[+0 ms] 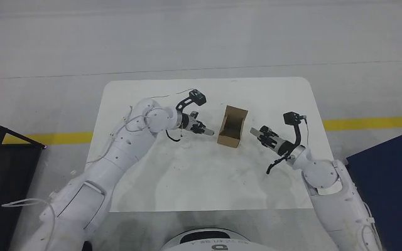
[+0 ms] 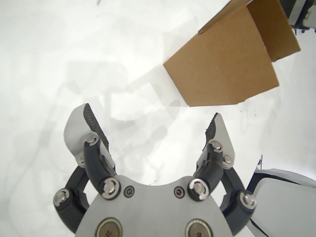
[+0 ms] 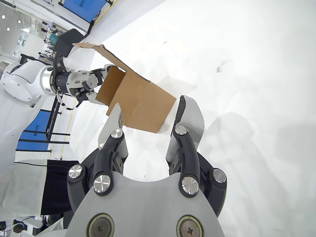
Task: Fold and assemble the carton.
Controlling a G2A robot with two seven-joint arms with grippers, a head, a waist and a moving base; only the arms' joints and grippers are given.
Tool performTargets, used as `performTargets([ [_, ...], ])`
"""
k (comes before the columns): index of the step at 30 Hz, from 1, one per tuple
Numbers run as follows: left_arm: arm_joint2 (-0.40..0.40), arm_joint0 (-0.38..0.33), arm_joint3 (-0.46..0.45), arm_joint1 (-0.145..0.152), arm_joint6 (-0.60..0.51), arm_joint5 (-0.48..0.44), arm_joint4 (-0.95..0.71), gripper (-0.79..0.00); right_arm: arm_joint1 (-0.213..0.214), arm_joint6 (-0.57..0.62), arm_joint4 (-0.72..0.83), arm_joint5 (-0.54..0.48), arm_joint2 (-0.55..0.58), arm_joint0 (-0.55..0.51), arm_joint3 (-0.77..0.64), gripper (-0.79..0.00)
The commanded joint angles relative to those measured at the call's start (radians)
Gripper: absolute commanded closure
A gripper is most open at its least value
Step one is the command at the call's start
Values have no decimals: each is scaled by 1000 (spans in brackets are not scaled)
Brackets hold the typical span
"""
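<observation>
The small brown cardboard carton (image 1: pixel 232 125) seems light and crushable, best pinched at a flap edge; the left gripper (image 2: pixel 151 109) has fingers wide, the right gripper has them part open, both empty.

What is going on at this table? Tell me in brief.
A two-armed robot is working on a brown carton that stands on the white table. The carton is open and its flaps are not yet folded shut. The left gripper and right gripper sit on opposite sides of it, both open, neither holding it.
</observation>
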Motion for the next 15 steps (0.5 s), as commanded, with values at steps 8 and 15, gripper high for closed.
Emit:
performTargets([
  [8,88,-68,129,-60,41,-59,-30,-785,-2,3,31,14,-27,31,26,-422],
  [15,124,-95,189,-95,70,-89,-46,-785,-3,11,-17,39,-72,77,57,-437],
])
